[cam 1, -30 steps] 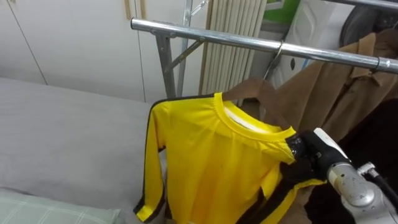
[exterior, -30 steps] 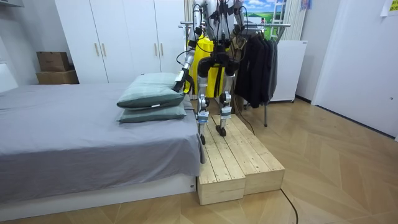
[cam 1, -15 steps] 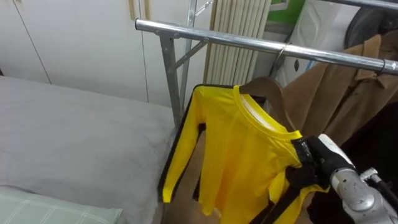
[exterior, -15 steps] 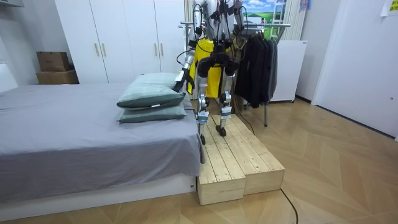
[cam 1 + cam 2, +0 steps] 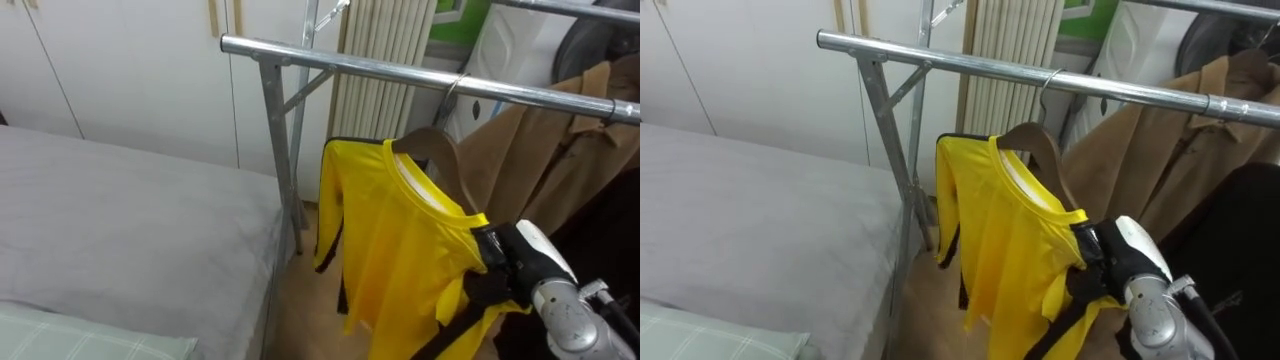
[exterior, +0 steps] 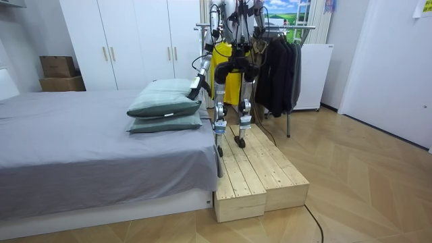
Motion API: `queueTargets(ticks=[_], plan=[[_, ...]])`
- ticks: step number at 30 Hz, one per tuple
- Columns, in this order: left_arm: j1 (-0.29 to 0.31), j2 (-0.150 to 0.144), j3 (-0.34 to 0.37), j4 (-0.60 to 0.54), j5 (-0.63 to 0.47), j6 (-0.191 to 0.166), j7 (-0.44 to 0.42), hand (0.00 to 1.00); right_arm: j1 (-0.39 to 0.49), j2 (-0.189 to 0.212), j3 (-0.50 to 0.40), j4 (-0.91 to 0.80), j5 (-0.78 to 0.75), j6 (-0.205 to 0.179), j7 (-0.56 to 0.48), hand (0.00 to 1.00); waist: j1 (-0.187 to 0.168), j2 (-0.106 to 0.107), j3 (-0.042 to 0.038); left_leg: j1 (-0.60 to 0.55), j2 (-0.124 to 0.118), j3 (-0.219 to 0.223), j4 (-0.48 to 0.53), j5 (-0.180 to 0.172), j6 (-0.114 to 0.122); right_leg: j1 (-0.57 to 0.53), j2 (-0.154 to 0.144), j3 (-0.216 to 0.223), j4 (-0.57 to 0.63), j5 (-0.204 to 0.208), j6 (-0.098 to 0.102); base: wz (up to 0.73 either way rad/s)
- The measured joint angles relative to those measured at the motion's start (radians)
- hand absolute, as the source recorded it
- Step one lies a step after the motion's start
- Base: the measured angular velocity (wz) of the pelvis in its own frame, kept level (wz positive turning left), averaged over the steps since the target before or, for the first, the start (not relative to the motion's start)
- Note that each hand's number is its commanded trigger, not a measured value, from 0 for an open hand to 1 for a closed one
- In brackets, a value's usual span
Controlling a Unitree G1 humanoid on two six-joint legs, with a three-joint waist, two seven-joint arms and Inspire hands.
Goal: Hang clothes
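**Desk:** Well, what's the room like around you?

**Operator:** I've got the robot up on a wooden platform (image 6: 260,172) between the grey bed (image 5: 120,230) and the clothes rail (image 5: 400,72). White wardrobe doors (image 5: 120,70) and a ribbed radiator (image 5: 385,40) stand behind the rail, and two green pillows (image 6: 165,104) are stacked on the bed's near corner. The floor (image 6: 364,182) is parquet.

**Desk:** And the garment?

**Operator:** The yellow shirt (image 5: 400,250) is on a wooden hanger (image 5: 432,148), whose hook is over the rail. A brown coat (image 5: 540,150) hangs just beside it.

**Desk:** Are you holding the shirt?

**Operator:** My right hand (image 5: 488,284) is at the shirt's near shoulder, touching the cloth. Its fingers are closed on the fabric, gripping it. The shirt's hem runs off the bottom edge. In the room view my left hand (image 6: 196,86) hangs low by the pillows, too small for me to read its fingers.
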State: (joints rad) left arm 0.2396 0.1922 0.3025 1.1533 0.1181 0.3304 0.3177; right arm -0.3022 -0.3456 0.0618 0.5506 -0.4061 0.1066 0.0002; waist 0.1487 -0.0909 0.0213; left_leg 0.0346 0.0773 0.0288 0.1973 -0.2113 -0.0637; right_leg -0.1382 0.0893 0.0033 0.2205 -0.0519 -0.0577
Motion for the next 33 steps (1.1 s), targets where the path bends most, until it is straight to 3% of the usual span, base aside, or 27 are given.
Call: queueTargets(ticks=[1, 33], plan=[[0.0, 0.0, 0.0, 0.0, 0.0, 0.0, 0.0, 0.0, 0.0, 0.0, 0.004, 0.0, -0.002, 0.0, -0.004, 0.0, 0.0, 0.001, 0.0006, 0.002, 0.0, 0.001, 0.0, 0.0, 0.0, 0.001, 0.0, 0.001, 0.0, 0.0, 0.0, 0.0], [0.003, -0.001, -0.002, 0.007, -0.008, 0.015, -0.018, 0.0, 0.059, 0.001, 0.005, -0.033, -0.042, -0.023, -0.044, 0.0, 0.003, 0.024, -0.0045, 0.03, 0.0, 0.012, 0.0, 0.0, 0.0, 0.023, 0.002, 0.011, 0.001, -0.002, 0.002, 0.0]])
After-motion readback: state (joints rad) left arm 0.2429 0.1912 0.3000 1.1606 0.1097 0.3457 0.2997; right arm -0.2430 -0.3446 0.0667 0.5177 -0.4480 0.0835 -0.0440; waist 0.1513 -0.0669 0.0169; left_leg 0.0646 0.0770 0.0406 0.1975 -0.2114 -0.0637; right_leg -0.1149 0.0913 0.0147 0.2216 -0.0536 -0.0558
